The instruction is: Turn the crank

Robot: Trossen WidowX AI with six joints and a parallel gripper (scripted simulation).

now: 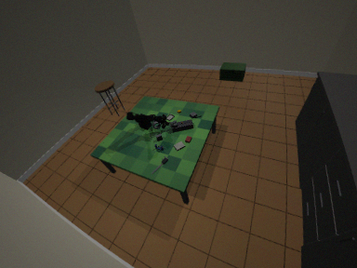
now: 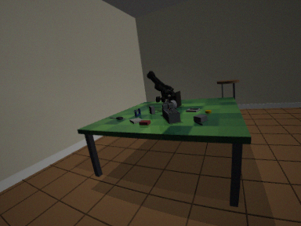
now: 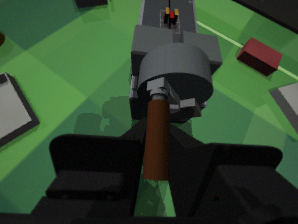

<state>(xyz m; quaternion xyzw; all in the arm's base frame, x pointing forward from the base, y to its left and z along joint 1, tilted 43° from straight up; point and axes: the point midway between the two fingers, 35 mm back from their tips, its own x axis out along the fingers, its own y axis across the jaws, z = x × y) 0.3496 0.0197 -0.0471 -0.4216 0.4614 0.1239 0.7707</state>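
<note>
Because my fingers grip the handle (image 3: 157, 142), its long axis running toward the drum (image 3: 176, 72), I should swing it around that hub; the pointer (image 3: 172, 15) lies beyond.

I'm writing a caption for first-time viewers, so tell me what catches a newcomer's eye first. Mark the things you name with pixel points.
The green checkered table (image 1: 139, 160) (image 2: 165, 132) stands out, mid-room on orange tiles. On it, the black arm (image 1: 145, 122) (image 2: 160, 85) reaches toward a grey machine (image 1: 185, 126) (image 2: 172, 115) (image 3: 176, 67). Up close, the brown handle (image 3: 157, 142) sits between the gripper's dark fingers.
</note>
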